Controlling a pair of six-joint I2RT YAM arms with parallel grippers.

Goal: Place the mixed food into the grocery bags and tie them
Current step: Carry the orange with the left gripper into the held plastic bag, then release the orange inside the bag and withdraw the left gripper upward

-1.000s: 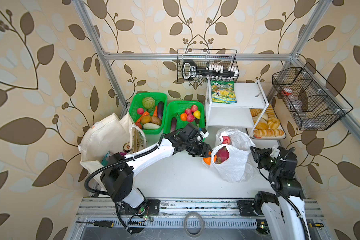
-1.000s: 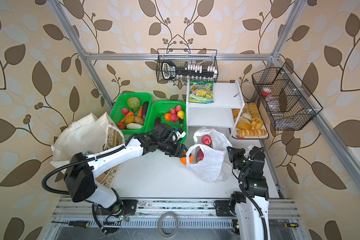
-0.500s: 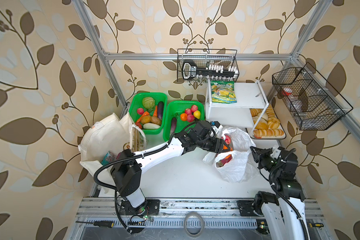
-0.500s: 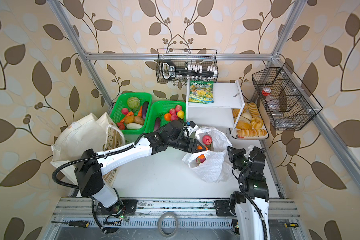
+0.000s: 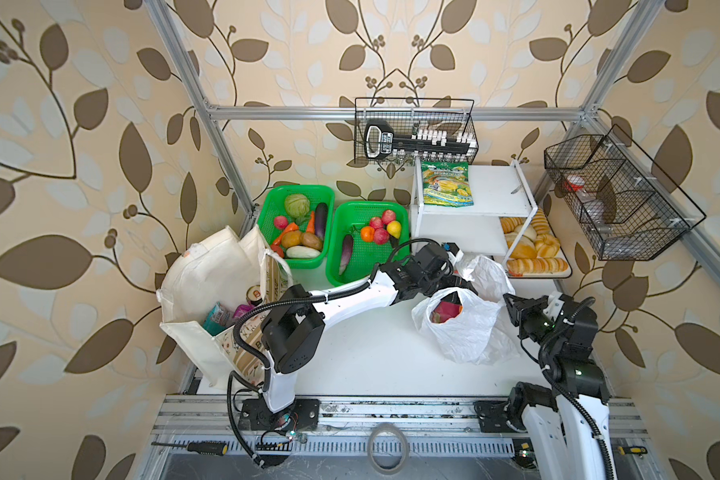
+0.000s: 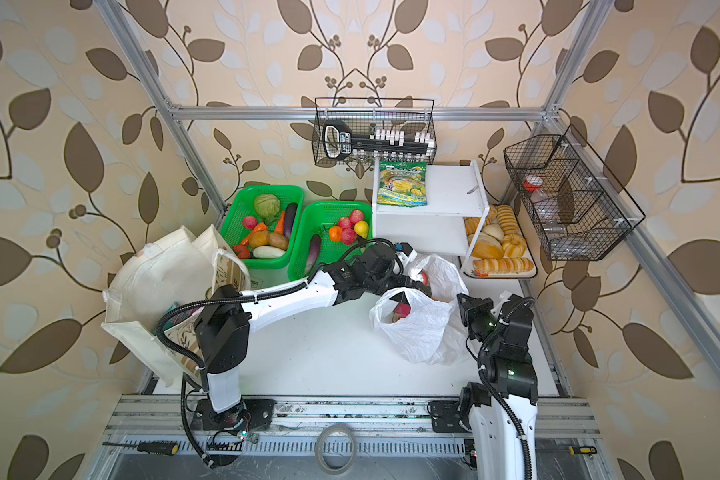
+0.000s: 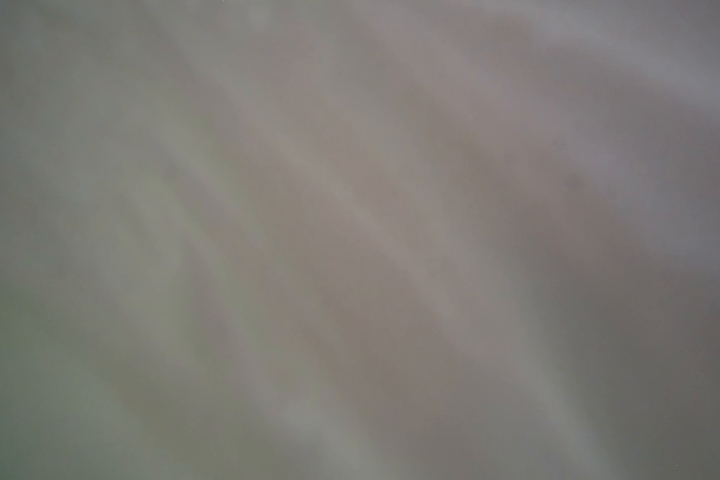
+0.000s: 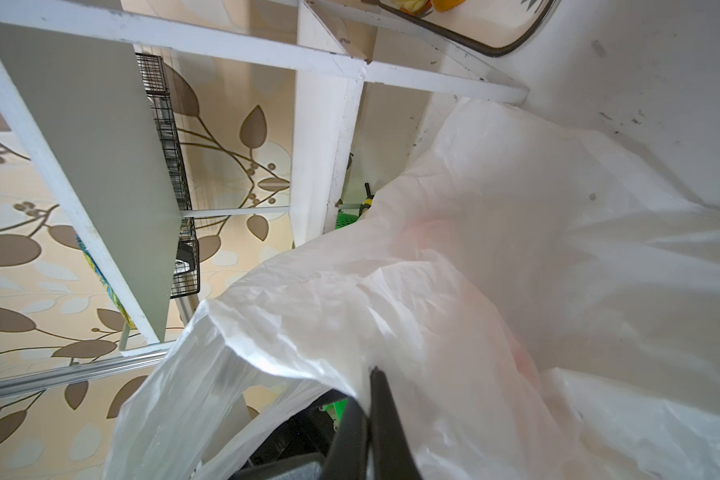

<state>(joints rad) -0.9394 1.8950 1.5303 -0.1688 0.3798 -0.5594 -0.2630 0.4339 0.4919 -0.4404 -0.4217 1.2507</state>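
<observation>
The white plastic bag [image 5: 470,332] [image 6: 425,332] lies right of centre with its mouth held up. Inside it I see the pink dragon fruit [image 5: 443,311], a bit of the orange fruit [image 5: 458,309] and the red apple [image 6: 422,277]. My left gripper [image 5: 460,291] [image 6: 410,291] is in the bag's mouth, its dark fingertips apart and nothing seen between them. Plastic blurs the whole left wrist view. My right gripper [image 5: 508,303] [image 8: 368,374] is shut on the bag's rim. The cream tote [image 5: 208,274] at left holds the green can [image 5: 253,294], blue pouch [image 5: 217,318] and purple packet [image 5: 242,311].
Two green baskets [image 5: 294,224] [image 5: 364,237] of toy produce stand at the back. A white shelf [image 5: 495,195] carries a green-yellow snack pouch [image 5: 447,184], with a bread tray [image 5: 533,249] beneath. Wire baskets [image 5: 416,133] [image 5: 616,199] hang on the frame.
My left gripper carried the orange fruit from beside the bag into its mouth and let it go; the fruit now lies inside. The bag's mouth shifted. The right arm stayed put.
</observation>
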